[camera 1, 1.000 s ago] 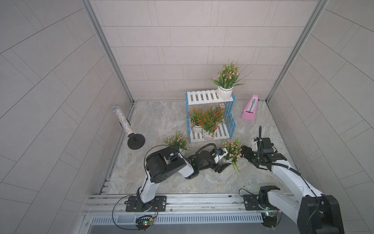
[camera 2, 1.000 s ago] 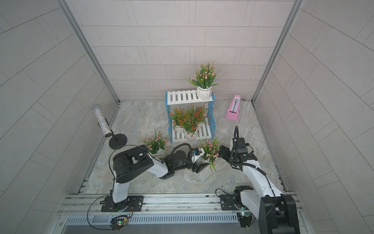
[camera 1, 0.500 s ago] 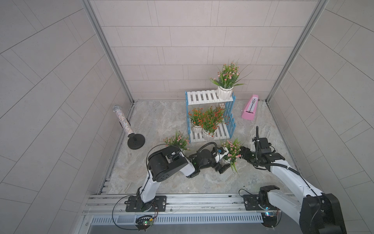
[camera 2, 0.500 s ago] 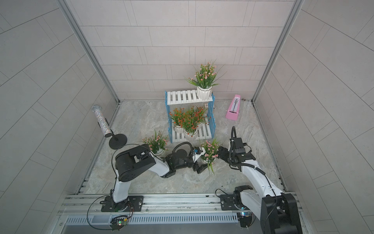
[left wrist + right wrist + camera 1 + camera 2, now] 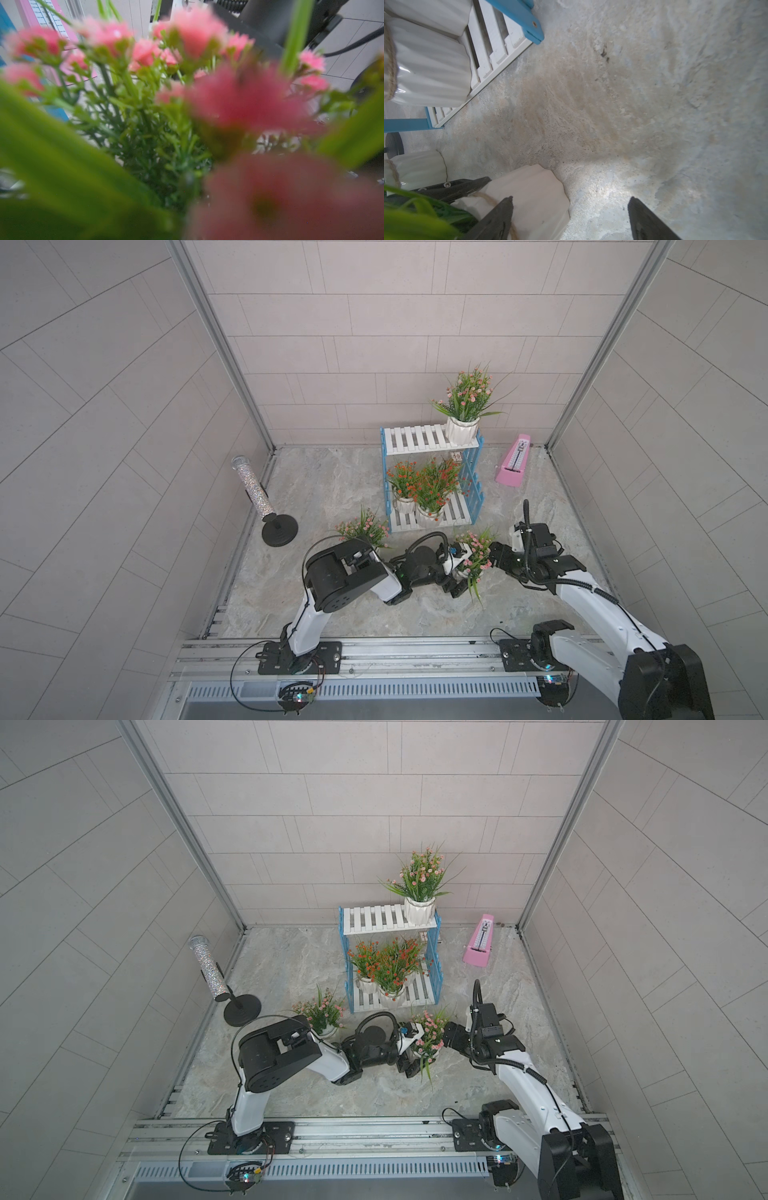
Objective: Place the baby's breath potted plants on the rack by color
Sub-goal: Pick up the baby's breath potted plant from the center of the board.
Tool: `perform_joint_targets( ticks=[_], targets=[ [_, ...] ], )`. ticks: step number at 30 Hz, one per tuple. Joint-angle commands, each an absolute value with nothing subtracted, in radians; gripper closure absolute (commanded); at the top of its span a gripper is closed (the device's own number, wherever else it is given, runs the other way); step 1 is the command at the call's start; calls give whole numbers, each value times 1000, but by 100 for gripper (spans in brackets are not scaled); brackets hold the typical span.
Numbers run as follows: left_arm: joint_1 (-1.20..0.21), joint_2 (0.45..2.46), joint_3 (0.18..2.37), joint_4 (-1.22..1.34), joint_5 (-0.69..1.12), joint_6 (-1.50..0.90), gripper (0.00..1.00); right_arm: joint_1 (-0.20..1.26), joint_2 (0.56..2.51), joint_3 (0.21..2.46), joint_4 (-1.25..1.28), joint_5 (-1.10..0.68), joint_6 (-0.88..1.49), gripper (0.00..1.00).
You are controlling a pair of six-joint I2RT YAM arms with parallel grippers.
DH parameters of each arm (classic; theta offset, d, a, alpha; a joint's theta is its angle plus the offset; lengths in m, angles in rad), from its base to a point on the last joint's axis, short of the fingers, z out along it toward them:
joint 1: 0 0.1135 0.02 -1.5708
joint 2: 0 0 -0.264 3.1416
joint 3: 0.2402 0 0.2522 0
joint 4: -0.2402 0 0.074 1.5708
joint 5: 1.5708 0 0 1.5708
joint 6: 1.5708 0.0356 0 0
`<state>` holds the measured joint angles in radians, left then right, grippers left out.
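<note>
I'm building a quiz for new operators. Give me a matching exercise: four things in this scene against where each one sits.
Things:
1 pink metronome
2 orange-red plants
3 glitter tube
4 only pink plant on the rack

Places:
A upper shelf
B lower shelf
C black round base
D floor by the back corner

Pairs: 1-D, 2-B, 3-C, 4-A.

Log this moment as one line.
pink plant: between both grippers | left gripper: at its pot, grip unclear | right gripper: open
</note>
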<state>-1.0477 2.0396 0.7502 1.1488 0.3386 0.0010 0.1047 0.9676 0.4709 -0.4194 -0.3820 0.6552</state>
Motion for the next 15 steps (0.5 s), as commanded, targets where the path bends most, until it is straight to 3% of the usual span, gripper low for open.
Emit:
perform_joint_targets(
  ticks=[1,15],
  targets=[
    [-1058,2039,761,1146,361,7,10,112,943,490,-448,-379,649,11],
    [-1071,1900,675,1127,287,10,15,102,773,567,-616,-226,584,11]
  ],
)
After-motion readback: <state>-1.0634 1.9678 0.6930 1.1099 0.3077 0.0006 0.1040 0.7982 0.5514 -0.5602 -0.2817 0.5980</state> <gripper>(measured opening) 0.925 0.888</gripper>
